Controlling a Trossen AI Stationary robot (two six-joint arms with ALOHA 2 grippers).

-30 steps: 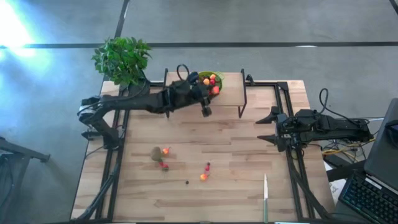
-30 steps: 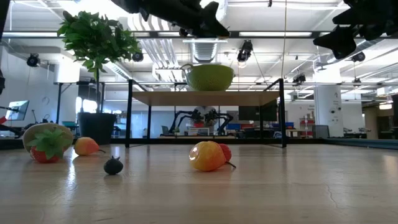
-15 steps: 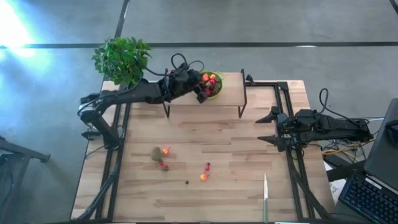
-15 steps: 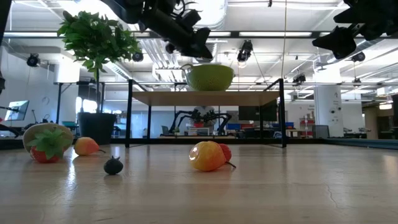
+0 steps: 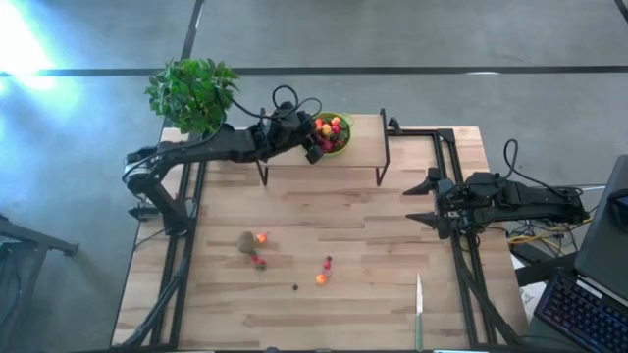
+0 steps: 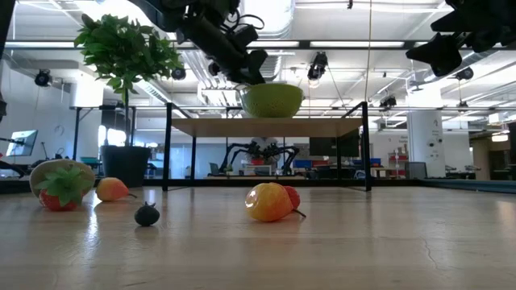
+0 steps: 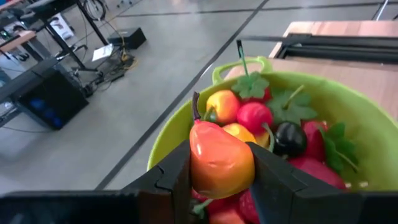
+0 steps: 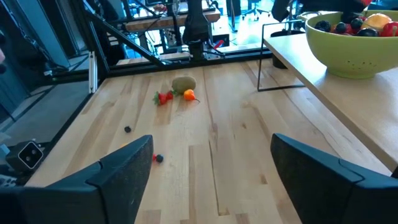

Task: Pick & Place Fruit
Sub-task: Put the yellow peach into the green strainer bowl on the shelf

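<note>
Pear (image 7: 219, 160), stem up, sits clamped in your left claw (image 5: 312, 149) at upper centre, directly over the bowl (image 5: 342, 139), so release drops it in; your right claw (image 5: 424, 201) waits wide open, empty, at right.

You see: orange pear (image 7: 221, 163) | lime-green bowl (image 7: 348, 112) | brown kiwi (image 5: 247, 241) | pale wood table (image 5: 373, 226) | green-leaved plant (image 5: 192, 90)

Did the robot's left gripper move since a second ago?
Yes. The left gripper, shut on an orange pear, moved from in front of the raised shelf back over it, to the green bowl.
</note>
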